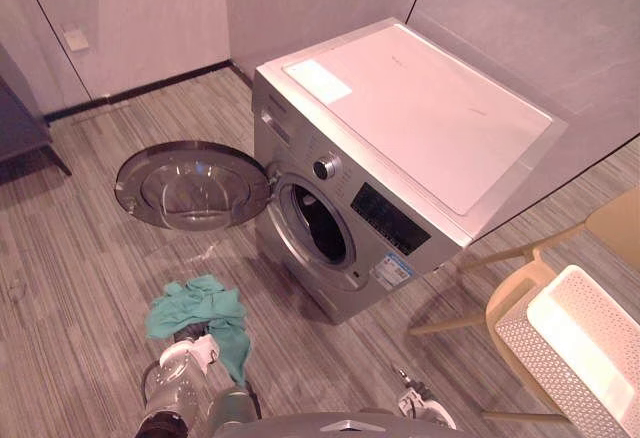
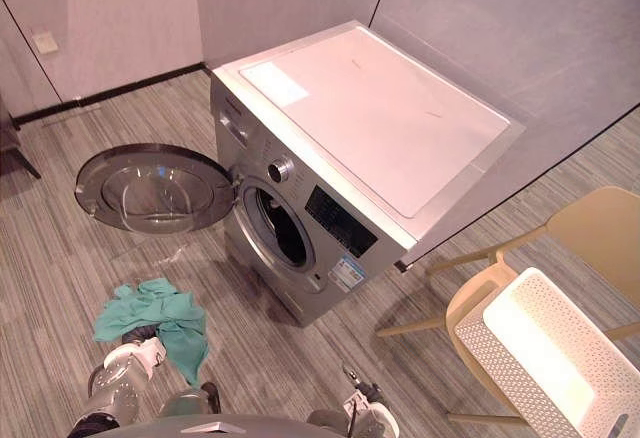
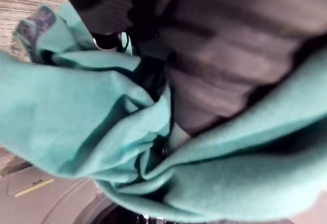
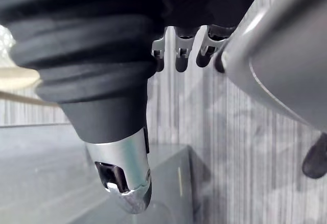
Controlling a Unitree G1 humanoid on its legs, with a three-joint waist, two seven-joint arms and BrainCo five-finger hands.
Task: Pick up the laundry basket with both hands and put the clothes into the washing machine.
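Basket [image 1: 525, 353] looks empty on the chair [image 1: 610, 223], the left hand [image 3: 235, 55] bears the cloth [image 1: 200, 308], grip hidden, not yet in the open washer [image 1: 400, 128]; right hand [image 4: 181, 50] hangs slack, empty.

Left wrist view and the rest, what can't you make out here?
Left hand grip: left wrist view, covered by the teal cloth.
Washing machine drum: eye views, too dark inside to see contents.
Laundry basket: eye views, cut off at the lower right edge.
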